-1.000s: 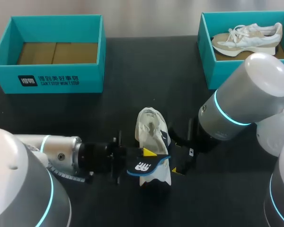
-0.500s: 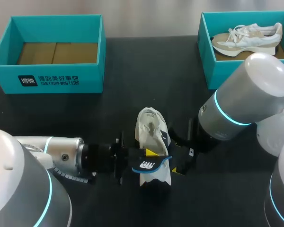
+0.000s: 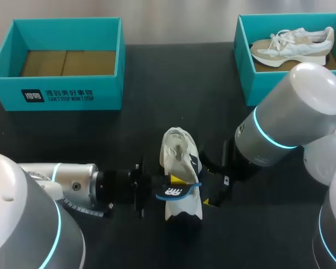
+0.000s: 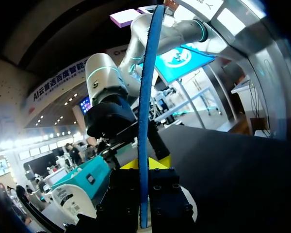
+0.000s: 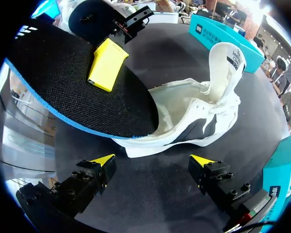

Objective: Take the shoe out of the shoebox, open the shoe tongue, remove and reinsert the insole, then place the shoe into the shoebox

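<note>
Head view looks down from above, behind; wrist views sit close, facing each other — all share the insole (image 3: 176,192).

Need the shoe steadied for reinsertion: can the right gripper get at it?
Likely yes: the right gripper is open beside the shoe, nothing between; the left gripper holds the insole over one end.

The insole (image 3: 176,192) blocks the opening of the shoe (image 3: 178,152).

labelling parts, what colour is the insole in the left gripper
The insole: black top, blue edge; best in the right wrist view.
</note>
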`<control>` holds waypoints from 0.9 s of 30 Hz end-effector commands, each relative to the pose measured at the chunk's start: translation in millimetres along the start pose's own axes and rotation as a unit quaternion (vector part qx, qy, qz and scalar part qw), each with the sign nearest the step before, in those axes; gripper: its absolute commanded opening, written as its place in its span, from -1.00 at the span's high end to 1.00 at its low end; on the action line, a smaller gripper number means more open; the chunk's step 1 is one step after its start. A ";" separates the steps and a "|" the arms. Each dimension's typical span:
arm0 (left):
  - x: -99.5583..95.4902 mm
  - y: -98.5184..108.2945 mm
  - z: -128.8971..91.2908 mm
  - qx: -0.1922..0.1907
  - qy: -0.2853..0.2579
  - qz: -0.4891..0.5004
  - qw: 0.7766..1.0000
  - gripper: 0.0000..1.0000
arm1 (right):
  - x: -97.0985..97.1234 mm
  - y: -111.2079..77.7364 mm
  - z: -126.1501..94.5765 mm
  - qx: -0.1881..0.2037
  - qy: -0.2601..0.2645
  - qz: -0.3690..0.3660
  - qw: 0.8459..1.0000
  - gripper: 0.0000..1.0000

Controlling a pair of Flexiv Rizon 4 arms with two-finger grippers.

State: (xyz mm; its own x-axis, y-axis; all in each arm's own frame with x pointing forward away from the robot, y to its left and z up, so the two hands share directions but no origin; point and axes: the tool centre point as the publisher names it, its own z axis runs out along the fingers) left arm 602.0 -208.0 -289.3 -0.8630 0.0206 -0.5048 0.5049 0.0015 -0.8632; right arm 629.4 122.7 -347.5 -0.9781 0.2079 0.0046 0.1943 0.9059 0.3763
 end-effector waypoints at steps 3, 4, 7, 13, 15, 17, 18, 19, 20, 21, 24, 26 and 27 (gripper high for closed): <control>-0.7 2.7 4.0 0.000 -0.001 -0.003 1.000 1.00 | 1.6 0.3 1.3 0.000 -0.002 0.001 1.000 -1.00; -0.6 2.7 4.7 -0.001 0.000 -0.003 1.000 1.00 | 1.6 0.3 1.3 0.000 -0.002 0.001 1.000 -1.00; -0.7 5.3 5.9 -0.002 0.000 -0.003 1.000 1.00 | 1.6 0.3 1.3 0.000 -0.002 0.001 1.000 -1.00; -0.4 8.8 5.0 -0.009 -0.001 -0.004 1.000 1.00 | 1.6 0.3 1.3 0.000 -0.002 0.001 1.000 -1.00; -0.6 12.5 3.3 -0.012 -0.001 -0.005 1.000 1.00 | 1.6 0.3 1.3 0.000 -0.002 0.001 1.000 -1.00; 0.0 14.8 1.9 -0.015 -0.003 -0.007 1.000 1.00 | 1.6 0.3 1.3 0.000 -0.002 0.001 1.000 -1.00; 0.3 15.8 1.4 -0.016 -0.003 -0.008 1.000 1.00 | 1.6 0.3 1.3 0.000 -0.002 0.001 1.000 -1.00; 0.4 16.8 1.0 -0.017 -0.004 -0.009 1.000 1.00 | 1.6 0.3 1.3 0.000 -0.002 0.001 1.000 -1.00; 0.4 17.6 0.5 -0.018 -0.004 -0.009 1.000 1.00 | 1.6 0.3 1.3 0.000 -0.002 0.001 1.000 -1.00; 0.3 18.3 0.2 -0.018 -0.004 -0.010 1.000 1.00 | 1.6 0.3 1.3 0.000 -0.002 0.001 1.000 -1.00; 0.1 20.5 -1.0 -0.022 -0.006 -0.011 1.000 1.00 | 1.6 0.3 1.3 0.000 -0.002 0.001 1.000 -1.00; -0.1 21.0 -1.5 -0.024 -0.006 -0.011 1.000 1.00 | 1.6 0.3 1.3 0.000 -0.002 0.001 1.000 -1.00; -0.2 21.2 -1.8 -0.025 -0.006 -0.011 1.000 1.00 | 1.6 0.3 1.3 0.000 -0.002 0.001 1.000 -1.00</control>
State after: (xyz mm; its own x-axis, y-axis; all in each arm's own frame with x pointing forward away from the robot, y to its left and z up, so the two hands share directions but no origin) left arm 612.8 -206.4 -306.0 -0.8740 0.0093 -0.4859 0.4857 0.0484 -0.8728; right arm 629.4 122.6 -347.5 -0.9781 0.2080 0.0046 0.1944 0.9058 0.3765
